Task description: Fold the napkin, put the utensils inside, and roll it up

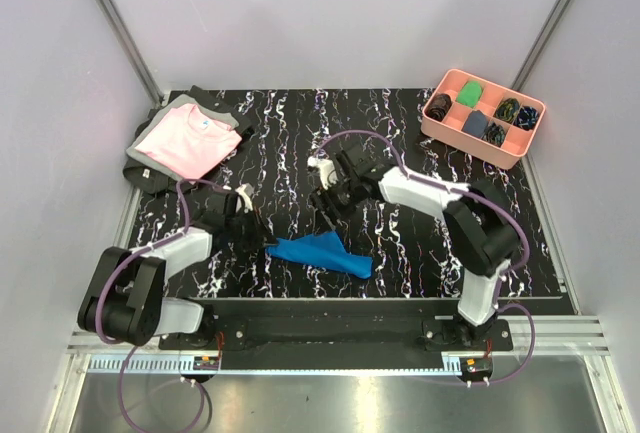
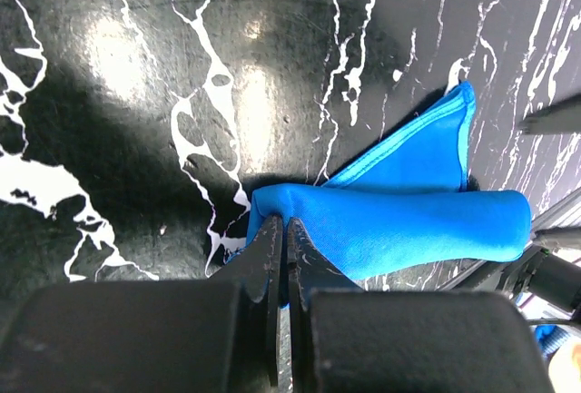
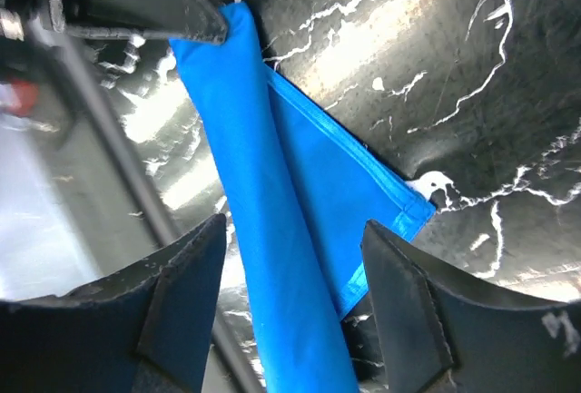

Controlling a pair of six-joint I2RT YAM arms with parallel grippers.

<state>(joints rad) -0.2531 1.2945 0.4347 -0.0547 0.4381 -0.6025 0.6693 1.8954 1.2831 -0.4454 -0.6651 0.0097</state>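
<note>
Left fingers [image 2: 265,261] tight around napkin [image 2: 399,221] end, tip hidden between them

Rolled blue satin napkin [image 1: 322,253] on black marbled table [image 1: 400,133], front centre. Folded pink shirt [image 1: 188,141] back left; salmon compartment tray [image 1: 465,143] back right.

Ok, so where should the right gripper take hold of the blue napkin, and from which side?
Probably the rolled edge of the napkin, near the middle; the left gripper pinches one end. Come down at a slant from the back with the right gripper straddling the roll: it is the thick, raised part, while the flap lies flat.
</note>
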